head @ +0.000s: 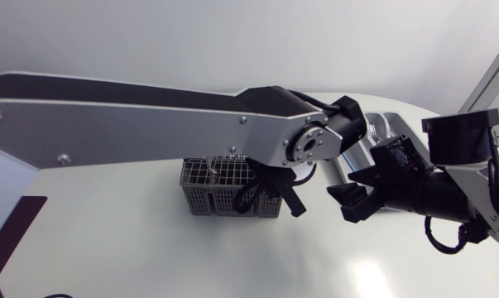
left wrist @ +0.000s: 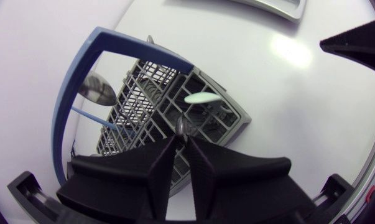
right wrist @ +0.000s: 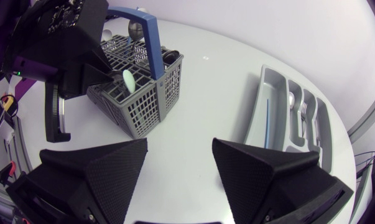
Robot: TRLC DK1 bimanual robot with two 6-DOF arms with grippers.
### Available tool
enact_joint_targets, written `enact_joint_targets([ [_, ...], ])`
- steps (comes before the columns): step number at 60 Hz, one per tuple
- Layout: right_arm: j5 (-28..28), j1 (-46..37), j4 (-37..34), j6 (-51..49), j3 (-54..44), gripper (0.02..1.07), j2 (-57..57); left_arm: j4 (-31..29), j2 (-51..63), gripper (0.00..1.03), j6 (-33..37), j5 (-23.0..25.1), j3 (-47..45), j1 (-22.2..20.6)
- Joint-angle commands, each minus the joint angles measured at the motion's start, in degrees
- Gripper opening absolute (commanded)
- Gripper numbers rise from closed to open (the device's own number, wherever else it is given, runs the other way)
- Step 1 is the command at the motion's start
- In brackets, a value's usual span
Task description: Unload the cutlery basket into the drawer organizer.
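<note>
My left gripper (left wrist: 198, 138), nearly closed near an upright silver cutlery handle (left wrist: 181, 127), hangs over the grey mesh cutlery basket (left wrist: 231, 121) with its blue hoop handle (left wrist: 66, 106). The basket lies lengthwise left to right at mid-table. Beyond, my right gripper (right wrist: 180, 149) hangs spread wide between the basket and the grey plastic drawer organizer (right wrist: 257, 106).

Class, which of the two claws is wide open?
The right claw, fingers spread wide; on the left claw they nearly meet over the cutlery basket.

Grey plastic lattice cutlery basket (head: 208, 197): upper part hidden under silver-grey left arm (head: 150, 124), head view | pale grey moulded drawer organizer (head: 390, 124): mostly behind that arm and black-and-silver right arm (head: 431, 194) | its metal cutlery (right wrist: 303, 111): too small to identify.
</note>
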Motion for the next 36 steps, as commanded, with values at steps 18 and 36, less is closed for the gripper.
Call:
enact_joint_targets([
  [18,-0.31,-0.26,0.58,-1.12,-1.62,0.78,0.02,0.69,-0.94,0.12,-1.43,-0.81,0.4,-0.16],
  [36,-0.31,-0.17,0.58,-1.12,-1.62,0.78,-0.06,2.53,-3.93,0.11,-0.55,-0.81,-1.0,-0.25],
])
